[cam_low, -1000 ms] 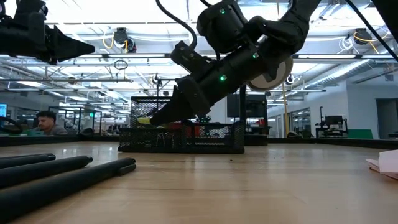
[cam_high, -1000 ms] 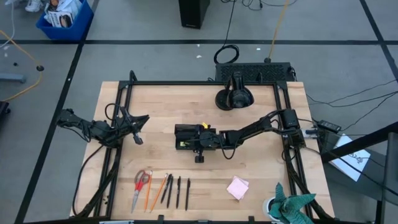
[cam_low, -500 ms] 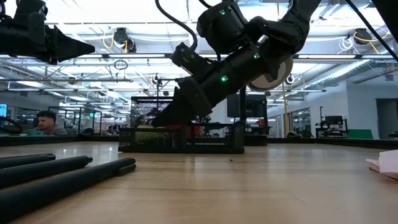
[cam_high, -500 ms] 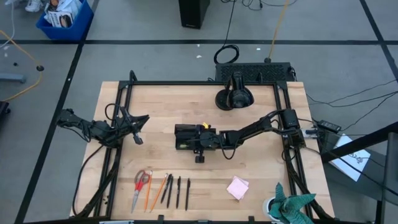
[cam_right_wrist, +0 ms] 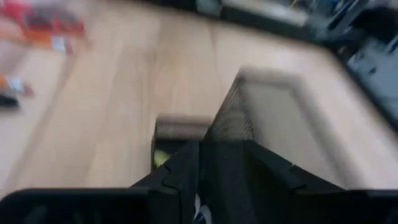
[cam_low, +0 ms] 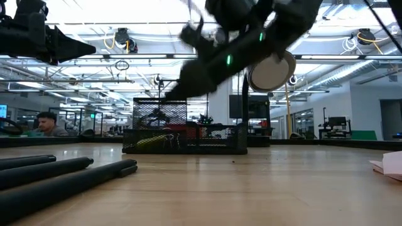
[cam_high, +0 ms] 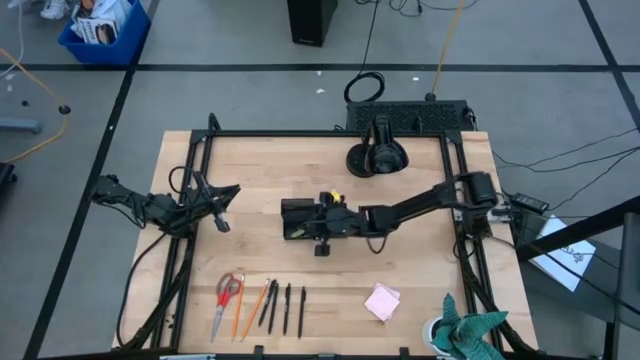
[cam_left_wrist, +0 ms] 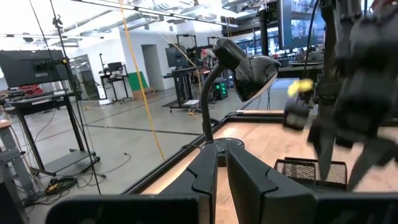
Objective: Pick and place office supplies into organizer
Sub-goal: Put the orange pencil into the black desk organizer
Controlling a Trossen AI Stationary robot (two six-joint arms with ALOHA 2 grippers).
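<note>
The black mesh organizer (cam_high: 298, 220) stands at the table's middle; the low view (cam_low: 185, 139) shows it too. A yellow-green piece (cam_low: 151, 141) lies inside it, near its left end, and shows blurred in the right wrist view (cam_right_wrist: 160, 157). My right gripper (cam_high: 322, 214) hangs partly open and empty above the organizer, slanting down toward the table's left (cam_low: 173, 94). Red-handled scissors (cam_high: 228, 295), orange pencils (cam_high: 250, 305), black pens (cam_high: 287, 308) and a pink sticky-note pad (cam_high: 382, 300) lie near the front edge. My left gripper (cam_left_wrist: 221, 152) waits, shut, at the table's left (cam_high: 225, 205).
A round black desk-lamp base (cam_high: 375, 158) stands at the far middle, behind the organizer. A green potted plant stands at the front right corner. Black frame rails run along the table's left and right sides. Bare wood lies between the organizer and the row of supplies.
My right gripper has risen from the organizer's top, quickly enough to blur, and has drawn slightly toward the far edge. The yellow-green piece now shows lying inside the organizer, below the gripper. The organizer has stayed in place.
</note>
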